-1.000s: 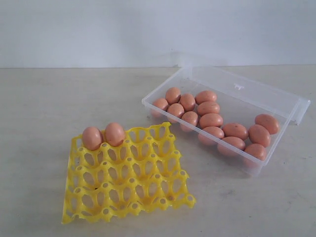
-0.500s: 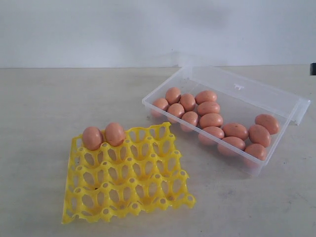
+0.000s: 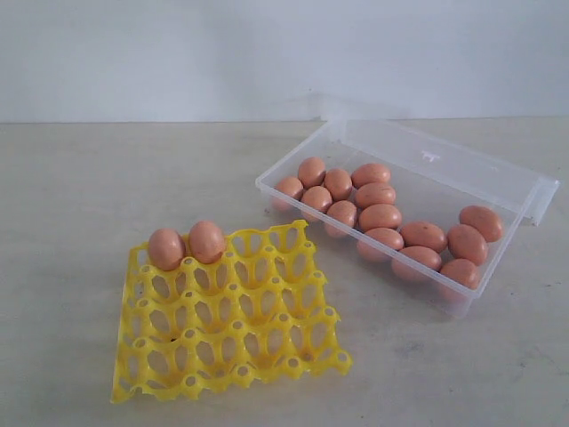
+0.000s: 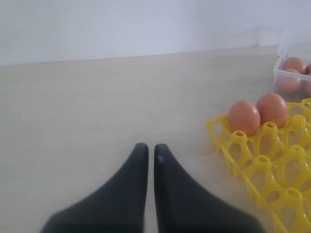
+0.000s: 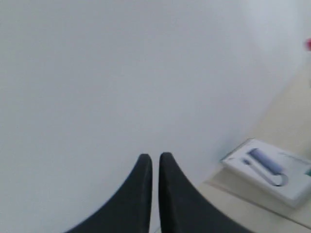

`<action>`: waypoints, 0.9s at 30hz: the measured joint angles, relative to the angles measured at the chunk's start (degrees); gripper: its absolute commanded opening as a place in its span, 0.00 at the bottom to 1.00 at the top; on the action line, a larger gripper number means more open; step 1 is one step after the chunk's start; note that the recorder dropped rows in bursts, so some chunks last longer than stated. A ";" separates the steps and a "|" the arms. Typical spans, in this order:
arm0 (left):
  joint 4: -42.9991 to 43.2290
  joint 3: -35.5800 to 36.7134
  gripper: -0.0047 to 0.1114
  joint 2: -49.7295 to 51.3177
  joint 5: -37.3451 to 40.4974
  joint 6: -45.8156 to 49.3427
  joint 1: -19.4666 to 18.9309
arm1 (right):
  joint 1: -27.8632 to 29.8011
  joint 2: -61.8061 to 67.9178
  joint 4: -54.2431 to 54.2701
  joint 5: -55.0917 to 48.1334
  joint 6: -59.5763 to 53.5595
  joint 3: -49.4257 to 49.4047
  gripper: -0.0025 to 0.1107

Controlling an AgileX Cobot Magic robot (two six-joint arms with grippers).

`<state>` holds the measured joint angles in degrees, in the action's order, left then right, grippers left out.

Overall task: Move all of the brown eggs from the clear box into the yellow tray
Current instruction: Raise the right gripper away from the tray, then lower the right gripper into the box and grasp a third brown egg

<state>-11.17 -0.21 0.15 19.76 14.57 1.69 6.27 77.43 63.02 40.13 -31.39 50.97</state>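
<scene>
in the exterior view the dark sliver at the far right edge half a second ago is gone, while the yellow tray [image 3: 236, 325] at near left keeps two brown eggs [image 3: 166, 248] in its far-left cups and the open clear box [image 3: 427, 191] at far right keeps fourteen. in the left wrist view the left gripper [image 4: 151, 148] has its claw together, empty, above the table [image 4: 97, 107] near the tray's egg-bearing corner. in the right wrist view the right gripper [image 5: 155, 158] is pressed together, empty, before a pale wall, near a white carton [image 5: 269, 170] whose print is too blurred to read.
</scene>
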 measured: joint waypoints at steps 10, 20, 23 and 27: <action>0.00 0.00 0.08 0.00 0.00 0.00 0.00 | -16.62 -0.79 -63.77 -73.46 4.48 7.84 0.02; 0.00 0.00 0.08 0.00 0.00 0.00 0.00 | -16.67 23.12 -58.34 -108.61 3.59 37.09 0.02; 0.00 0.00 0.08 0.00 0.00 0.00 0.00 | -16.67 26.35 -59.37 -104.51 2.94 38.29 0.02; 0.00 0.00 0.08 0.00 0.00 0.00 0.00 | -16.67 29.29 -60.49 -100.75 -1.80 38.55 0.07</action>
<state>-11.17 -0.21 0.15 19.76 14.57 1.69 -10.40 106.72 2.52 -60.61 -33.19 89.52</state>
